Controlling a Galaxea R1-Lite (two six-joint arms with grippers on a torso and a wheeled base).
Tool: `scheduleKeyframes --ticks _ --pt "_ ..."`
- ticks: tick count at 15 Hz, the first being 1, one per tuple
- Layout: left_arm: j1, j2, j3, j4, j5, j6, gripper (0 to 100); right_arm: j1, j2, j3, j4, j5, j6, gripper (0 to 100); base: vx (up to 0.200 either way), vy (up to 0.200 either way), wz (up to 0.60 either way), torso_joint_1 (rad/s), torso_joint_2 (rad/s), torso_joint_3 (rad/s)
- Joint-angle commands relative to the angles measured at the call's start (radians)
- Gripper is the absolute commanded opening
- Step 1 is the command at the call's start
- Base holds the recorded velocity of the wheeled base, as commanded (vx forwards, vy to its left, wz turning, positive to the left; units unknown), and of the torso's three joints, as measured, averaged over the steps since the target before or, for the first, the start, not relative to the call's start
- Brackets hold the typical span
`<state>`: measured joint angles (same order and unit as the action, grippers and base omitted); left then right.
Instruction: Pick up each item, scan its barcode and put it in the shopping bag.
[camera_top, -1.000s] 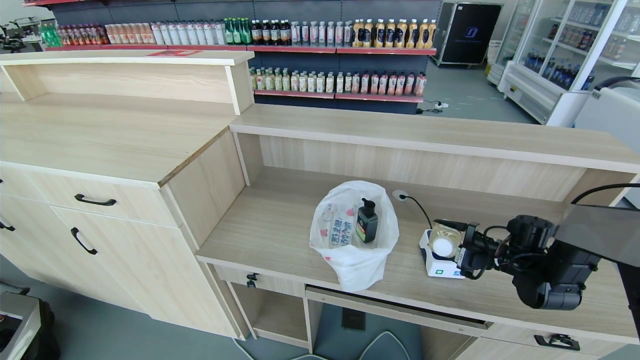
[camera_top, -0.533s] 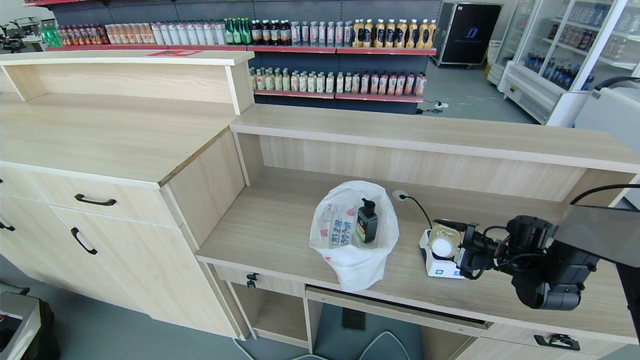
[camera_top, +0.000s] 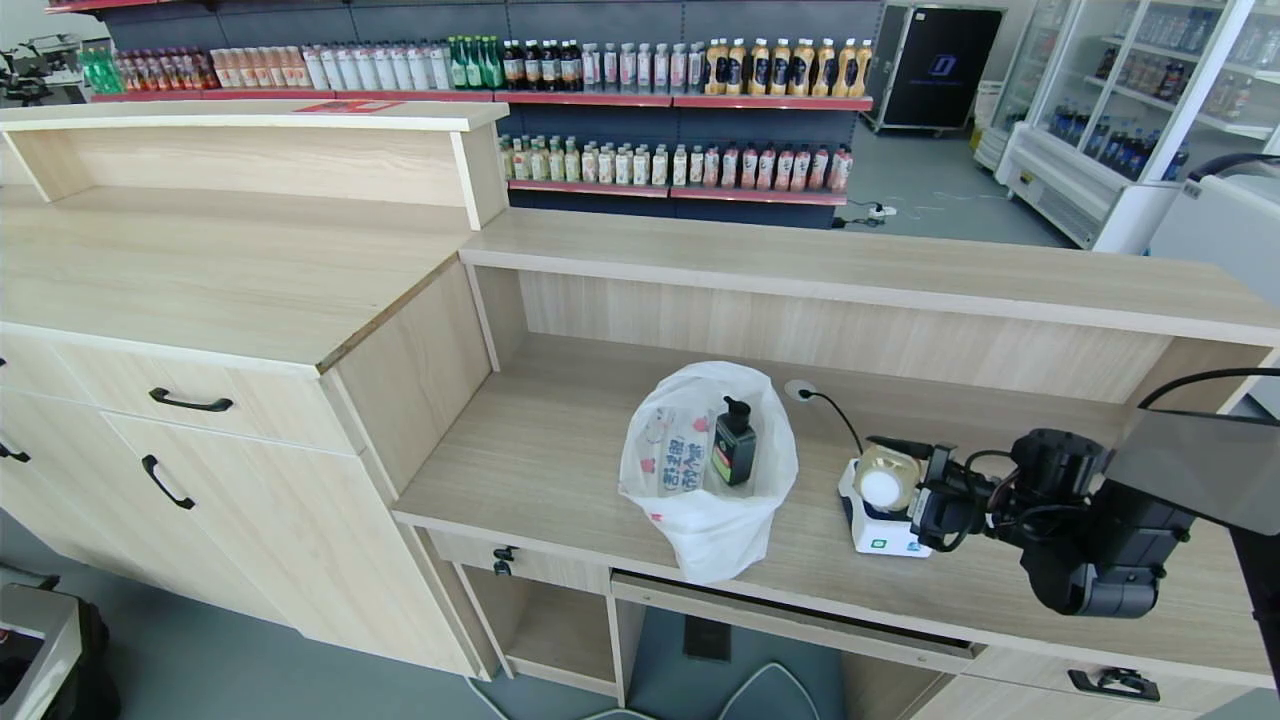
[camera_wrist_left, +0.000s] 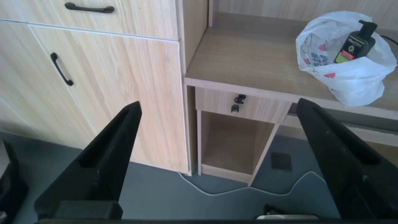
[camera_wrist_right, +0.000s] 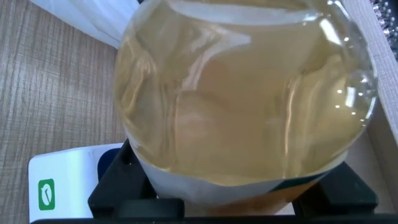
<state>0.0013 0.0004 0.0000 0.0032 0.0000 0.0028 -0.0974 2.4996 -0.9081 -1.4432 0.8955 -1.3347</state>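
Bottle (camera_top: 884, 478) raised slightly, clamped between right fingers (camera_top: 900, 446), above scanner (camera_top: 880, 536).

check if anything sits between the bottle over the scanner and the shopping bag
Nothing visible. Only bare counter lies between the bottle and the shopping bag, whose mouth is open.

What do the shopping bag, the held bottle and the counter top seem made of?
Shopping bag: thin white plastic film, crumpled and translucent. Bottle: clear glossy plastic, perhaps glass; yellowish liquid shows through. Counter top: matt light wood grain, likely laminate.
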Motion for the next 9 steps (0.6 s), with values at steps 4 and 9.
scheduleKeyframes --ticks 4,9 --pt "0.000 0.000 0.000 0.000 0.000 0.000 100 0.001 0.002 -0.020 0.001 0.000 0.014 0 0.000 0.000 0.00 0.000 0.00 0.000" --pt "0.000 0.000 0.000 0.000 0.000 0.000 100 -0.011 -0.192 0.012 0.073 -0.017 0.209 0 0.000 0.000 0.00 0.000 0.00 0.000"
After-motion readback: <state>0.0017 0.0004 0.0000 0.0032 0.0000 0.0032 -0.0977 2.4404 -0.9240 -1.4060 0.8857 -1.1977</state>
